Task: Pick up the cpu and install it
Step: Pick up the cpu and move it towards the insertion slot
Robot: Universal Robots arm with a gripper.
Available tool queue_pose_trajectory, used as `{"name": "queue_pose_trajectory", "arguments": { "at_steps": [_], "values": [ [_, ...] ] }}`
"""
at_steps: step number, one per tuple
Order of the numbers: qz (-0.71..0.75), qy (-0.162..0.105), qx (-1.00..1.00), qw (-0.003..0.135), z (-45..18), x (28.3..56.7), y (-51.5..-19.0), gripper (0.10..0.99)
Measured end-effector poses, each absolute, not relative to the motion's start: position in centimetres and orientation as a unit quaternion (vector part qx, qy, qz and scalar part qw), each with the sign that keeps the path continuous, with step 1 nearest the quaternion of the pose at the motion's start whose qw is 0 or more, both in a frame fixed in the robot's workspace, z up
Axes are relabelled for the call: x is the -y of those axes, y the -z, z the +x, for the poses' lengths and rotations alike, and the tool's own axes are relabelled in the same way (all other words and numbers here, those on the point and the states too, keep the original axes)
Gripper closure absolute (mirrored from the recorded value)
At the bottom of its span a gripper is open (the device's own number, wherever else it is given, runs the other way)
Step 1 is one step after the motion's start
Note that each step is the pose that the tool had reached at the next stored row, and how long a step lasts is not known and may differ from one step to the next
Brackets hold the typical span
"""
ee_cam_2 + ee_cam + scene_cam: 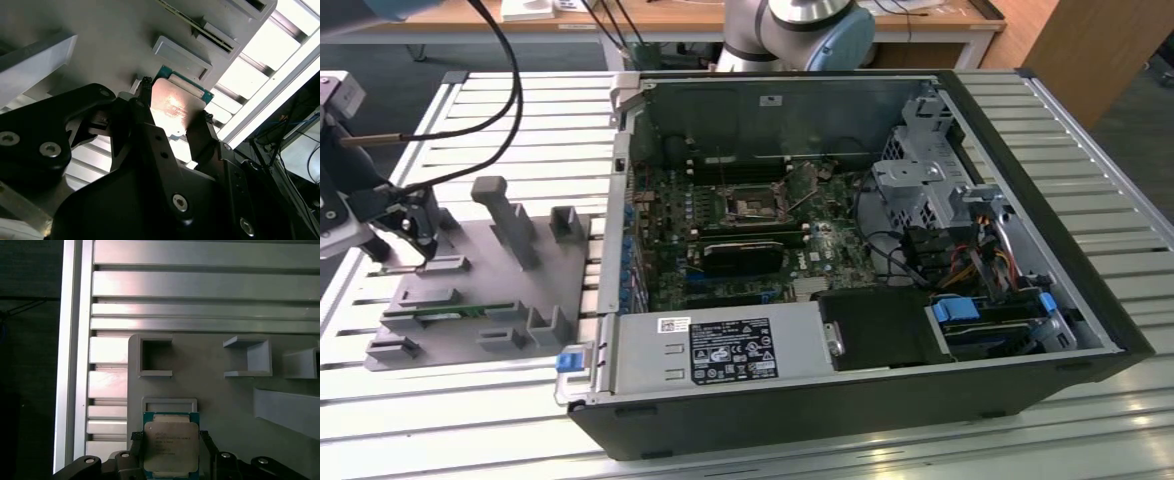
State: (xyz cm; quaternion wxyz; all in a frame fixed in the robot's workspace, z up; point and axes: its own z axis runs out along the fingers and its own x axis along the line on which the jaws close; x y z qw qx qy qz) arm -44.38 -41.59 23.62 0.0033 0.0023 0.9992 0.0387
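Step in hand: pick-up. Gripper point(411, 235) is above the grey holder plate point(520, 290), at the exterior view's left, well apart from the open PC case point(854, 400).

CPU point(171, 446) sits between the fingertips point(136, 439) in both wrist views, silver top up, thin green edge showing. Jaws are closed in on two opposite edges, clamped on the CPU as far as can be judged. It hangs just beside a shallow pocket point(169, 404) in the plate. It is already clear of the plate.

Install not done: the socket point(754, 205) on the board inside the case looks bare.

Judgement: any carry from here calls for a level, square hold w/ no slip. The chip is thin and held by its edges only, and the case walls leave a tight approach.

Surface: slatted metal table point(454, 420), pale, w/ grooves. A green memory stick point(440, 312) rests in the plate.

Room: wooden desk point(654, 20) behind, arm base point(801, 25) by the case, cables overhead.
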Motion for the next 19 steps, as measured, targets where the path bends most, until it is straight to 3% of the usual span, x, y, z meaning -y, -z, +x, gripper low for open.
{"name": "queue_pose_trajectory", "arguments": {
  "at_steps": [19],
  "values": [
    [0.002, -0.039, -0.999, 0.003, -44.4, 41.5, -24.8, 0.557]
  ]
}}
